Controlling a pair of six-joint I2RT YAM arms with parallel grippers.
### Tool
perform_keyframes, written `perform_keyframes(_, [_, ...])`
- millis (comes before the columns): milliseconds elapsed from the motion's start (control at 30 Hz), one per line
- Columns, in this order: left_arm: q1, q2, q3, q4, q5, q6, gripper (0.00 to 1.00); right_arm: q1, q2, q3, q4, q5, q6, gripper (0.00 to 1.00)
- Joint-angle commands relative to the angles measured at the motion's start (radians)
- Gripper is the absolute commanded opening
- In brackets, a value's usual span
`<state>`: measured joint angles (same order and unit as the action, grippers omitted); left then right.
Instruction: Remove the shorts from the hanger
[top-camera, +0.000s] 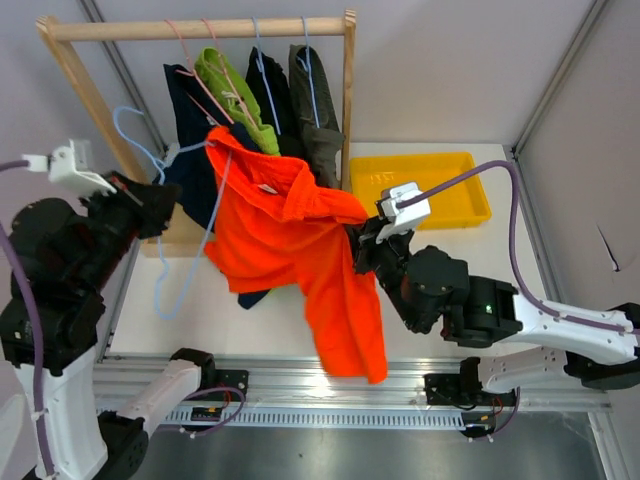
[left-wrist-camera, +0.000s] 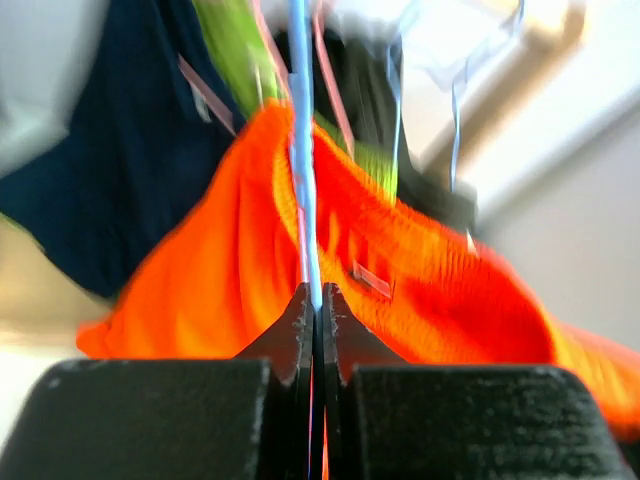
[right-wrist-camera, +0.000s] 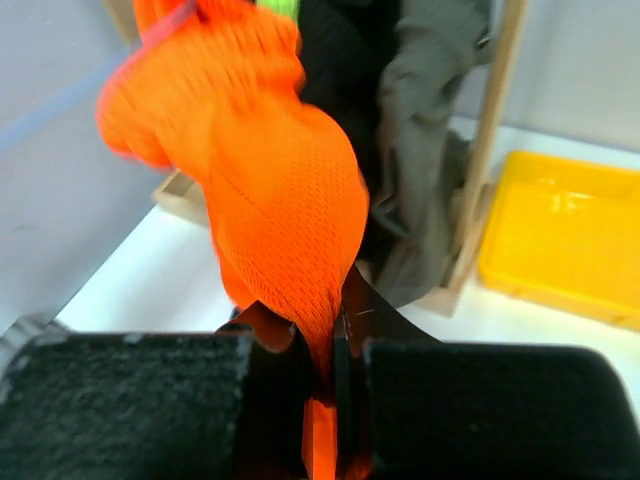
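In the top external view, the orange shorts (top-camera: 285, 225) are hanging stretched at the centre, above the bench (top-camera: 250, 315). The left gripper (top-camera: 168, 208), at nine o'clock, is pinching the light blue hanger (top-camera: 203, 243). The right gripper (top-camera: 362, 243), just right of centre, is clamping the shorts' far edge. The navy shorts (top-camera: 190, 110), lime green shorts (top-camera: 230, 88), black shorts (top-camera: 270, 100) and olive-grey shorts (top-camera: 315, 110) are hanging on the wooden rack (top-camera: 200, 28) at twelve o'clock. A yellow tray (top-camera: 470, 205) is sitting toward two o'clock.

In the left wrist view, the left gripper (left-wrist-camera: 318, 300) is closing tight on the hanger (left-wrist-camera: 303, 150) wire, with the orange shorts (left-wrist-camera: 420, 270) bunching behind it.

In the right wrist view, the right gripper (right-wrist-camera: 325, 350) is squeezing a fold of the orange shorts (right-wrist-camera: 280, 190). The olive-grey shorts (right-wrist-camera: 430, 120) are at one o'clock.

Judging from this, the thin fold could be slipping free under a harder pull. The wire could be twisting in the narrow pinch. The waistband may be catching on the hanger, dragging neighbouring shorts.
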<state>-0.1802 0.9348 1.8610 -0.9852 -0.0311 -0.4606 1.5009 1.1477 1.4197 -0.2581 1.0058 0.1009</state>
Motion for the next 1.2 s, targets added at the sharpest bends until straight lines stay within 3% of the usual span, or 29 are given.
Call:
perform_keyframes(0, [-0.021, -0.063, -0.166, 0.030, 0.247, -0.124, 0.00, -0.059, 0.050, 0.010, 0.036, -0.027, -0.073, 0.00])
perform_keyframes(167, [-0.088, -0.206, -0.468, 0.221, 0.584, -0.329, 0.00, -0.091, 0.089, 0.007, 0.054, -0.076, -0.052, 0.00])
perform_keyframes(367, [-0.156, -0.267, -0.478, 0.174, 0.602, -0.369, 0.00, -0.102, 0.113, -0.011, 0.063, -0.085, -0.032, 0.00])
perform_keyframes(533, [-0.169, -0.266, -0.291, 0.057, 0.501, -0.337, 0.00, -0.154, 0.103, -0.015, 0.008, -0.065, -0.018, 0.00])
perform_keyframes(733, [-0.176, -0.217, 0.034, -0.070, 0.323, -0.253, 0.00, -0.343, 0.017, 0.001, -0.105, -0.007, 0.013, 0.00])
perform_keyframes(867, [-0.176, -0.226, 0.066, -0.055, 0.205, -0.193, 0.00, -0.442, -0.075, 0.082, -0.084, 0.002, -0.082, 0.00])
perform_keyframes(967, [-0.176, -0.211, 0.079, -0.063, 0.076, -0.135, 0.00, -0.476, -0.057, 0.243, -0.069, -0.021, -0.174, 0.00])
perform_keyframes(1067, [-0.176, -0.221, 0.038, 0.019, -0.036, -0.072, 0.00, -0.519, 0.036, 0.448, -0.078, -0.055, -0.279, 0.00])
perform_keyframes(1167, [-0.176, -0.176, 0.099, 0.030, -0.113, -0.007, 0.00, -0.559, 0.142, 0.640, -0.076, -0.098, -0.358, 0.00])
